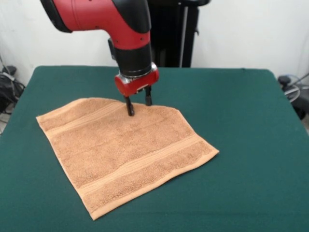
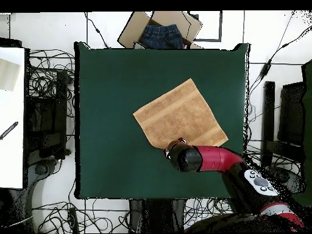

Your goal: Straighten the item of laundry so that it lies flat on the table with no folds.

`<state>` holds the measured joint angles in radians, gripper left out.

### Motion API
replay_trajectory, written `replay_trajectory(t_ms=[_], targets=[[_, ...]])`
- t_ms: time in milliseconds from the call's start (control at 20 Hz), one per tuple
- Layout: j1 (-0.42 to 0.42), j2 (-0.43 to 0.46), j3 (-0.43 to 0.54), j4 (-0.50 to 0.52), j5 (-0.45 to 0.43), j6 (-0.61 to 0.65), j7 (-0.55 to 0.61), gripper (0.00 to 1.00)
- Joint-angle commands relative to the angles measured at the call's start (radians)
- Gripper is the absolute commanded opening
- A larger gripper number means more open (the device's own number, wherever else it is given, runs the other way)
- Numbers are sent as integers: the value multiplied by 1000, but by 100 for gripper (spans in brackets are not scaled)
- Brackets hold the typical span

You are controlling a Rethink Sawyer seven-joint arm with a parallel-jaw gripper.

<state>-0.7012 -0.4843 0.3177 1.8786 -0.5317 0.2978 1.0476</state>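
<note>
The terry towel (image 1: 126,150) lies nearly flat on your green worktop (image 1: 241,121); at its twelve o'clock edge your tool (image 1: 138,105) stands spread, one finger touching cloth.

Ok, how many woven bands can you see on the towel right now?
2. One band runs near the towel's far-left edge, the other band near its near-right edge. The gripper hides none, as far as I can tell.

Glossy red arm (image 1: 96,17) with black joint bands, black cylindrical wrist, red gripper (image 1: 138,102) housing, two short black fingers (image 1: 129,107); grey button panel near the elbow.
</note>
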Motion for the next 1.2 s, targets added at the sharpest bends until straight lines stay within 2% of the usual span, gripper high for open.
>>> replay_trajectory(t_ms=[50, 500, 800, 1200], targets=[[39, 74, -43, -95, -51, -93, 152, 100], [58, 108, -59, -122, -43, -113, 145, 100], [35, 116, -41, -117, -39, -83, 120, 100], [22, 136, -35, -118, -51, -135, 128, 100]])
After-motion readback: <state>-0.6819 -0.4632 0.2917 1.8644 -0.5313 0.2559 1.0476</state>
